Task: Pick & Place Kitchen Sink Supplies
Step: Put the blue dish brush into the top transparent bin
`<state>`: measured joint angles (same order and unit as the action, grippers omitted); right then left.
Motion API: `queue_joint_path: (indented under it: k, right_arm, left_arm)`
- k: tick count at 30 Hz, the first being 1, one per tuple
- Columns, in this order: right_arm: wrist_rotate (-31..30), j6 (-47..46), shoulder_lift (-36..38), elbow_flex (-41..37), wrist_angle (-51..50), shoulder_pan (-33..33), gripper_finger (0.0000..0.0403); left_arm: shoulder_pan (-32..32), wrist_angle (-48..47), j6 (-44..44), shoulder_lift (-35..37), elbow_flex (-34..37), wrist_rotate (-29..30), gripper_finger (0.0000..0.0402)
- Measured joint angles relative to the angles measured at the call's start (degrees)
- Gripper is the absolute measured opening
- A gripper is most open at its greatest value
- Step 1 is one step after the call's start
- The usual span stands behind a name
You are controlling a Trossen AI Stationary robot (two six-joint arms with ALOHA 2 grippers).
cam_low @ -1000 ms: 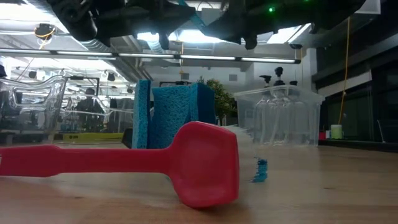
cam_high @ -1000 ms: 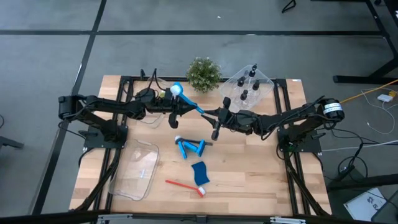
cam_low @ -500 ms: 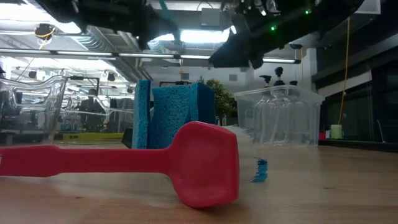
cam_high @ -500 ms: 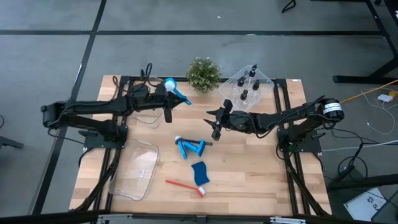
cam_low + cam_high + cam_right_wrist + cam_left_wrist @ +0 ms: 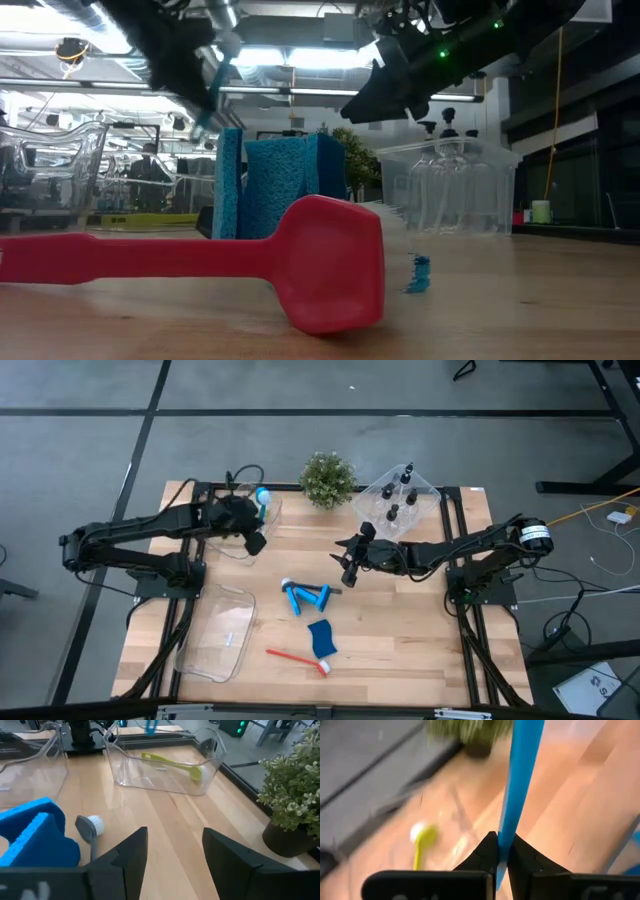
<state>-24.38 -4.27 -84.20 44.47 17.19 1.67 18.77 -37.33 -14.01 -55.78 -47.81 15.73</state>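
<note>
My left gripper (image 5: 256, 542) is shut on a blue long-handled brush (image 5: 263, 498) above a clear bin (image 5: 232, 550) at the table's far left. A yellow-green brush (image 5: 170, 762) lies inside that bin. My right gripper (image 5: 348, 568) stands open over the table's middle, with nothing between its fingers. Below it, a grey brush (image 5: 290, 586) lies beside blue sponge pieces (image 5: 308, 597). Another blue sponge (image 5: 322, 638) and a red brush (image 5: 297, 658) lie nearer the front edge. Black-capped bottles (image 5: 400, 495) stand in a clear bin at the far right. My left gripper pinches the blue brush's thin handle (image 5: 506, 832) between its two fingertips, with a short piece of handle showing past them. The fingers slant downward and lie across the handle. The brush is lifted clear over the bin and tilts steeply, its white-bristled head (image 5: 263, 496) uppermost.
A small green potted plant (image 5: 327, 478) stands at the far edge between the two far bins. A second clear bin (image 5: 222, 630) sits at the near left. Bare wood lies on the table's right half, in front of the right arm.
My left gripper has carried the blue brush toward the table's left edge, over the far-left bin, and tipped downward. The brush, which lay level with its handle end at my right gripper, has come away from it and swung steeply, head up. My right gripper has tipped slightly downward.
</note>
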Motion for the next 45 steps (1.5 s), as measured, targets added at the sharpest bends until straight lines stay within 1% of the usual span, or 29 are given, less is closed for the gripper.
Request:
queue_joint_path:
  k: [7, 12, 19, 25, 35, 39, 45]
  right_arm:
    - [0.02, -1.31, 0.0, 0.0, -2.1, 0.0, 0.0189]
    - [0.02, -2.01, -0.02, 0.0, -3.76, 0.0, 0.0189]
    - [0.02, -2.87, -0.02, 0.01, -5.0, 0.0, 0.0189]
    - [0.02, -2.95, -0.02, 0.0, -5.25, 0.0, 0.0189]
    - [0.02, -2.98, -0.02, 0.01, -5.33, 0.0, 0.0189]
    - [0.02, -3.0, -0.02, 0.0, -5.34, 0.0, 0.0189]
    - [0.02, -3.02, -0.02, 0.0, -5.36, 0.0, 0.0189]
  left_arm:
    - [2.83, -12.1, -4.58, -4.49, -0.15, 1.07, 0.0014]
    - [5.5, -16.75, -4.76, -8.48, -0.15, 0.42, 0.0014]
    - [9.18, -20.2, 0.38, -14.37, -0.15, -2.25, 0.0018]
    - [11.6, -20.34, 3.22, -18.68, -0.15, -1.83, 0.0018]
    - [14.57, -20.33, 3.27, -24.46, -0.21, -2.15, 0.0018]
    - [15.18, -19.79, 3.89, -25.85, -0.3, -2.21, 0.0019]
    - [15.14, -18.74, 4.34, -26.02, -0.19, -0.11, 0.002]
